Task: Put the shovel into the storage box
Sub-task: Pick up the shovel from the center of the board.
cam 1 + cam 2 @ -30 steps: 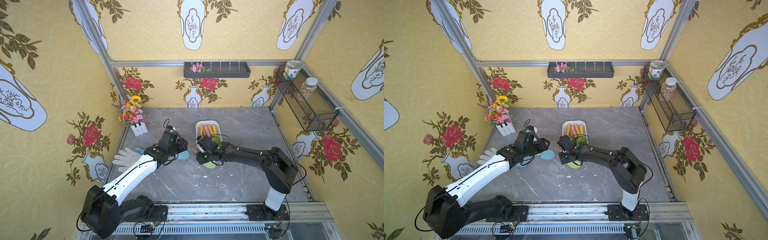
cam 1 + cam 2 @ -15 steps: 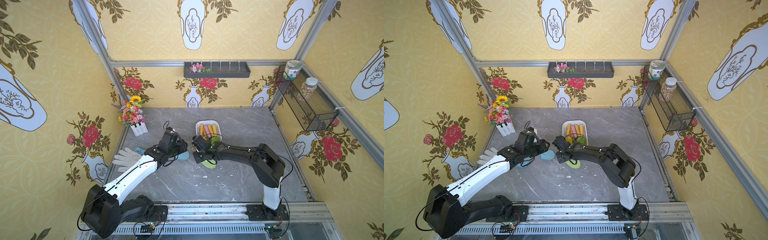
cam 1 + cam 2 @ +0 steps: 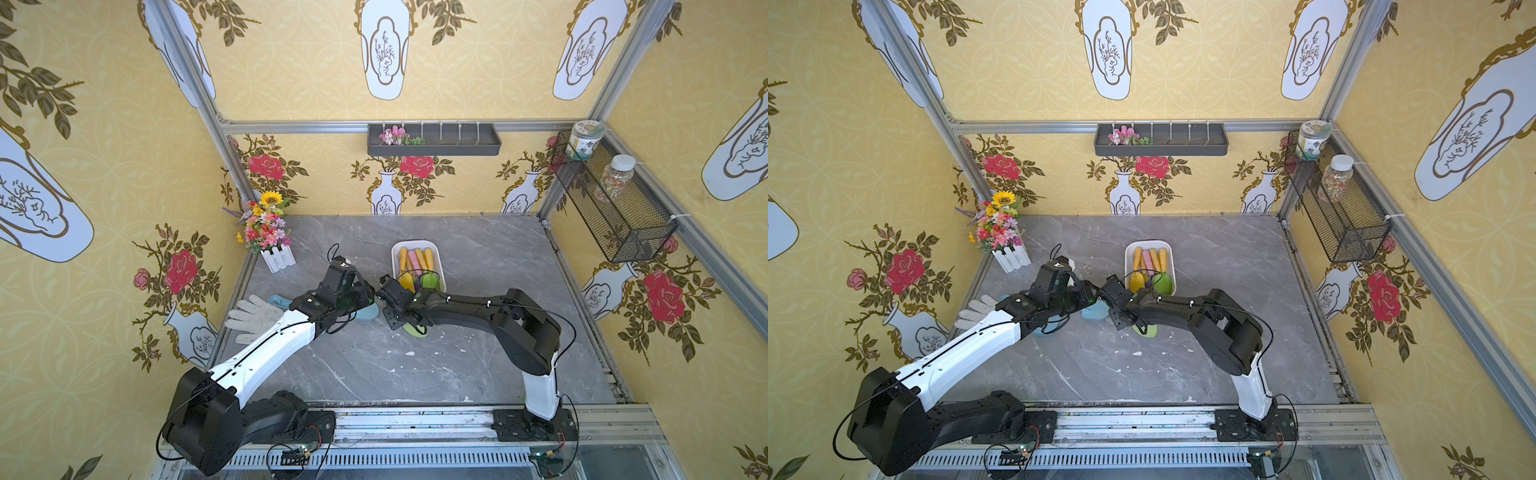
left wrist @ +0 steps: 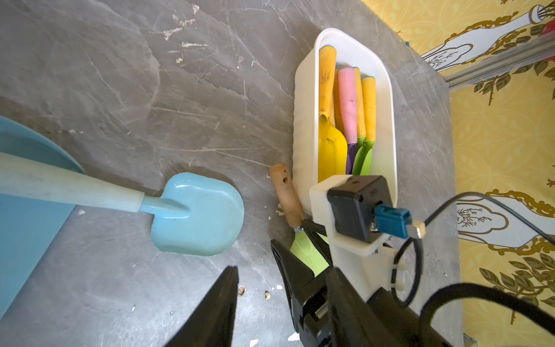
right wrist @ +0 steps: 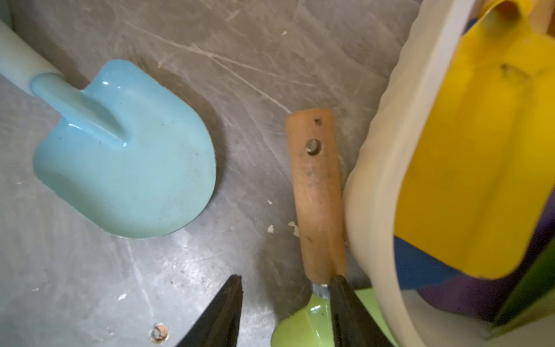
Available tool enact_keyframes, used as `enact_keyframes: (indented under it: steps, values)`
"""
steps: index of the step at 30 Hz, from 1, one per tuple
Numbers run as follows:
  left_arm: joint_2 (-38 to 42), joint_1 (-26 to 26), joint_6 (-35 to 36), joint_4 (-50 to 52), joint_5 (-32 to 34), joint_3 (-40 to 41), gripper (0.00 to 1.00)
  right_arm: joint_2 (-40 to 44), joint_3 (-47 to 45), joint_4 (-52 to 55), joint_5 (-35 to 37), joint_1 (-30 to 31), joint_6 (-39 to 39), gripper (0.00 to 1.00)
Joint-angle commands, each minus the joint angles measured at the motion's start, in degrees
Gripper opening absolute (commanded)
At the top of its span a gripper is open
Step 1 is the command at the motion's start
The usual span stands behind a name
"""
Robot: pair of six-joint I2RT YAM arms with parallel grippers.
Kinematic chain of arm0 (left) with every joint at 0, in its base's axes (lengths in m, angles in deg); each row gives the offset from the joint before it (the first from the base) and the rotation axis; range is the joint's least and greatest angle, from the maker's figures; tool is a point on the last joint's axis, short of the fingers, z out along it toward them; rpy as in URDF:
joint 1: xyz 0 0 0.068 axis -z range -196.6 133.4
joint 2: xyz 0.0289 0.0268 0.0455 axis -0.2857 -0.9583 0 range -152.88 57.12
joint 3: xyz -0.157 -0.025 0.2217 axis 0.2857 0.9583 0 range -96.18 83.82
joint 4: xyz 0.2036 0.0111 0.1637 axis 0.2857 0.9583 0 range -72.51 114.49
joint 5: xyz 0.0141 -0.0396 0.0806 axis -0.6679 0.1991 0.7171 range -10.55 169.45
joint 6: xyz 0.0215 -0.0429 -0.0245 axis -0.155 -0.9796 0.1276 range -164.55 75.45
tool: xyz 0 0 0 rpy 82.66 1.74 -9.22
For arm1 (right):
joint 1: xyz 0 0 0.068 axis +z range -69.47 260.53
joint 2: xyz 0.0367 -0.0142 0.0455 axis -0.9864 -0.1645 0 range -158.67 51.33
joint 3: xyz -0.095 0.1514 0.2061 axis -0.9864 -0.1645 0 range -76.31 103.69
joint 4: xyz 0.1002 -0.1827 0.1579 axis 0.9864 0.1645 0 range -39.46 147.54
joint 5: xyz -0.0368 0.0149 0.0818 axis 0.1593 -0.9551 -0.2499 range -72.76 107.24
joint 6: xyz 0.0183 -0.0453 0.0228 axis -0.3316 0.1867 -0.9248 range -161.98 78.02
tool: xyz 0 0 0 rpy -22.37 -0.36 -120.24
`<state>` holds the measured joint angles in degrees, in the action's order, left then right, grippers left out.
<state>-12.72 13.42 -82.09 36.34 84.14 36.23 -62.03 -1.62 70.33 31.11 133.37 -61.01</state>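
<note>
Lying flat on the surface (image 3: 478,257), the green shovel (image 5: 318,195) has its wooden handle against the outer wall of the storage box (image 5: 375,180) — light and rigid, probably, its glossy blade slick, so the bare wood by the ferrule looks the surest hold. The right gripper (image 5: 287,278) straddles it there, jaws apart, not yet closed. The left gripper (image 3: 368,297), likewise apart and empty, hovers near the blue shovel (image 5: 126,168).

My top views look down over the table (image 3: 457,374) toward twelve o'clock; the wrist cameras sit close (left facing twelve, right facing eleven), sharing the green shovel (image 4: 286,195) and storage box (image 4: 301,120).
</note>
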Motion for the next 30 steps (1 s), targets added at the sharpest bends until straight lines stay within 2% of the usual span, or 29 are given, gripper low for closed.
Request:
enact_keyframes:
  steps: [1, 8, 15, 22, 30]
  values:
    - [0.1, 0.0, 0.1, -1.2, -0.6, 0.6, 0.52, 0.9, -0.8, 0.1, 2.3, 0.1, 0.2, 0.53]
    - [-0.2, -0.1, -0.3, -1.7, -1.2, 0.7, 0.52, -0.2, -0.5, -0.4, 1.7, 0.0, 0.2, 0.54]
    - [0.2, -0.1, -0.4, -1.5, -1.0, 1.1, 0.52, -2.5, 0.9, -0.5, 0.5, -0.7, 0.3, 0.51]
    - [0.4, -0.1, -0.6, -1.6, -1.0, 1.5, 0.52, -3.0, 0.9, -0.6, -0.4, -0.6, 0.3, 0.39]
    - [0.8, -0.2, -0.7, -1.6, -1.0, 1.5, 0.52, -2.1, 0.5, 0.6, -1.9, 0.4, 0.6, 0.19]
